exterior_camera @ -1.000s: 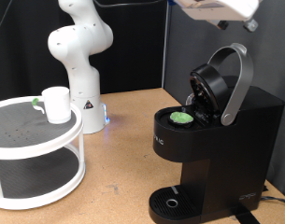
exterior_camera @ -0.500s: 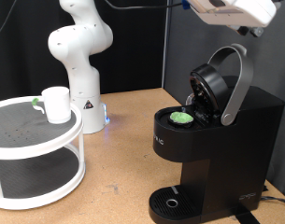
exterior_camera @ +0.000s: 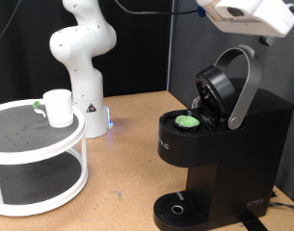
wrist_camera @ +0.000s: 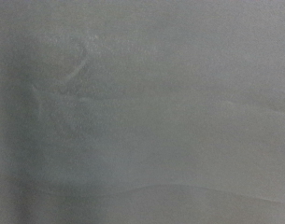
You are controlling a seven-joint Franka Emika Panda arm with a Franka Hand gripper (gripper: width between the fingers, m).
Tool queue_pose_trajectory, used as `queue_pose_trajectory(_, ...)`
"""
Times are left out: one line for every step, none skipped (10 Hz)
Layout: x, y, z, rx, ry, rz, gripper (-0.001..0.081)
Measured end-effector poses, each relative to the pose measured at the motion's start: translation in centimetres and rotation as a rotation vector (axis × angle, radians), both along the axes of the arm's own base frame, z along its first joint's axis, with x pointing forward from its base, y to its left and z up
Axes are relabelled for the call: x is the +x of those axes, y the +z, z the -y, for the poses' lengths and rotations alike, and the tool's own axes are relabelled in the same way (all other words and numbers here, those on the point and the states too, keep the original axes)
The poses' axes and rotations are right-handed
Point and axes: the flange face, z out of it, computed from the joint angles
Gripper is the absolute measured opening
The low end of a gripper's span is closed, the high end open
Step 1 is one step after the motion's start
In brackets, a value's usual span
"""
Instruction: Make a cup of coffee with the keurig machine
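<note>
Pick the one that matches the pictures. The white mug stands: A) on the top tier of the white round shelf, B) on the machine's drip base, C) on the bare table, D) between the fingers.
A: the cup stands on the top tier of the white round shelf, at the exterior view's left, far from the keurig machine.
</note>
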Motion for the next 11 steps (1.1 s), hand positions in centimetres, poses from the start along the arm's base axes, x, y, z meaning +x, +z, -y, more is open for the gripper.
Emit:
queue_pose_trajectory(0.0, -0.2, -0.4, -0.001, 0.004, -0.002, 0.0004)
queue_pose_trajectory(-0.1, -0.3, -0.8, -0.003, 0.009, -0.003, 0.0004)
queue_pose_trajectory(-0.1, -0.4, -1.0, -0.004, 0.013, -0.005, 0.0004)
queue_pose_trajectory(-0.2, -0.5, -1.1, -0.007, 0.013, -0.004, 0.0001)
queue_pose_trajectory(-0.1, -0.7, -1.0, -0.016, 0.008, 0.002, 0.0001)
queue_pose_trajectory(-0.1, -0.9, -0.9, -0.028, 0.005, 0.007, 0.0000)
queue_pose_trajectory(-0.1, -1.0, -0.7, -0.038, 0.005, 0.009, 0.0000)
queue_pose_trajectory(0.0, -1.2, -0.4, -0.042, 0.002, 0.008, 0.0000)
queue_pose_trajectory(0.1, -1.3, -0.1, -0.045, 0.000, 0.010, 0.0000)
queue_pose_trajectory(0.1, -1.4, 0.2, -0.046, 0.002, 0.015, 0.0000)
queue_pose_trajectory(0.2, -1.4, 0.7, -0.045, 0.008, 0.020, 0.0000)
